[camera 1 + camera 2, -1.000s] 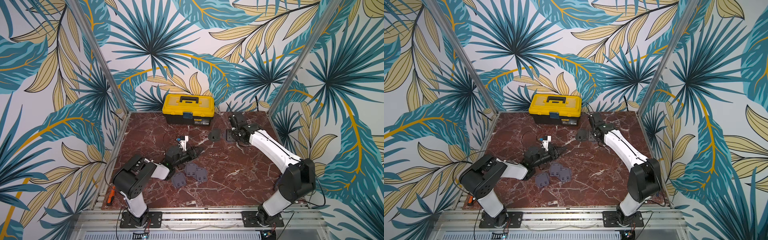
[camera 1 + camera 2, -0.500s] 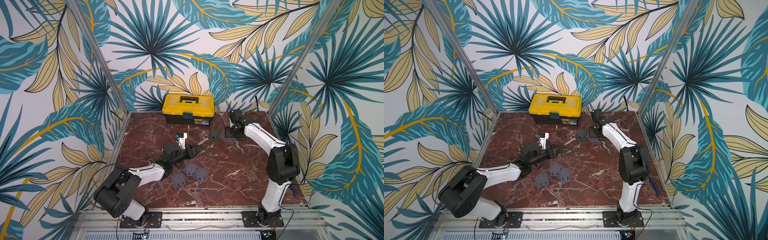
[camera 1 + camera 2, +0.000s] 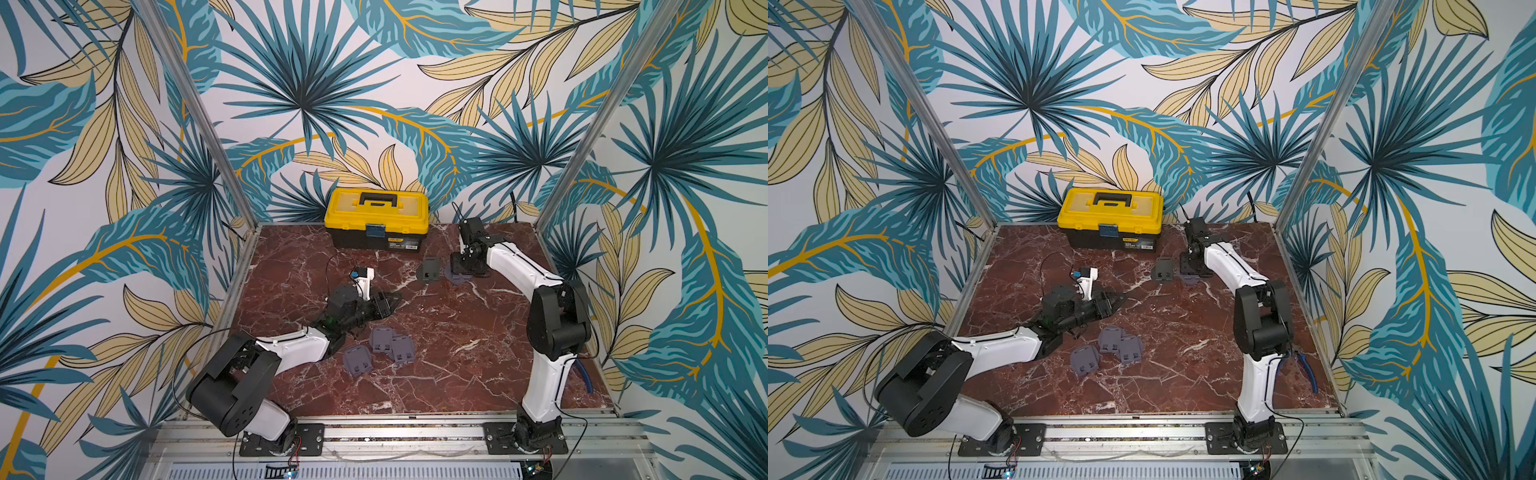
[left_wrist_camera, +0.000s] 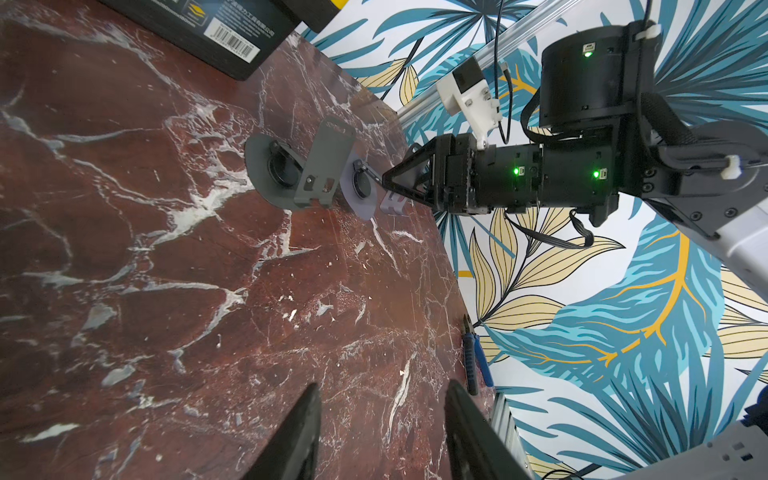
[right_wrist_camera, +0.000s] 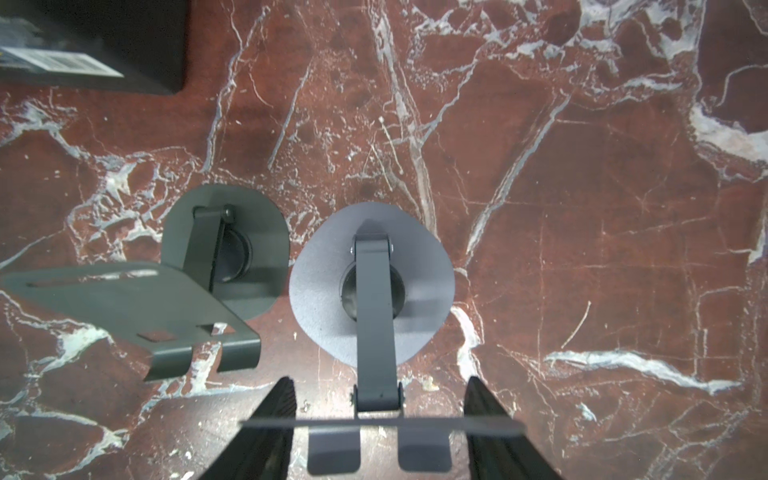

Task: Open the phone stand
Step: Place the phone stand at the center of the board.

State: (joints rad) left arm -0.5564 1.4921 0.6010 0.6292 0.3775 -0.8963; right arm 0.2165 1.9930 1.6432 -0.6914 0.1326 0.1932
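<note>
The light grey phone stand (image 5: 324, 291) sits at the back right on its round base, next to a darker stand (image 5: 174, 299) standing unfolded. The light stand's arm (image 5: 374, 311) slopes up to its plate (image 5: 374, 424), seen edge-on across my right gripper (image 5: 379, 382), which is shut on that plate. Both top views show this gripper (image 3: 465, 266) (image 3: 1192, 266) low over the light stand (image 3: 457, 277), with the dark stand (image 3: 430, 269) just left of it. My left gripper (image 4: 383, 386) (image 3: 388, 301) hovers open and empty over the middle of the table.
A yellow and black toolbox (image 3: 376, 224) stands at the back wall. Three folded grey stands (image 3: 382, 338) lie beside the left forearm. Blue-handled pliers (image 3: 1306, 365) lie by the right edge. Metal frame posts mark the back corners.
The right arm's elbow has swung inward and risen while its gripper stayed at the light stand. The left arm has stretched out, and its gripper has slid a little toward the back.
</note>
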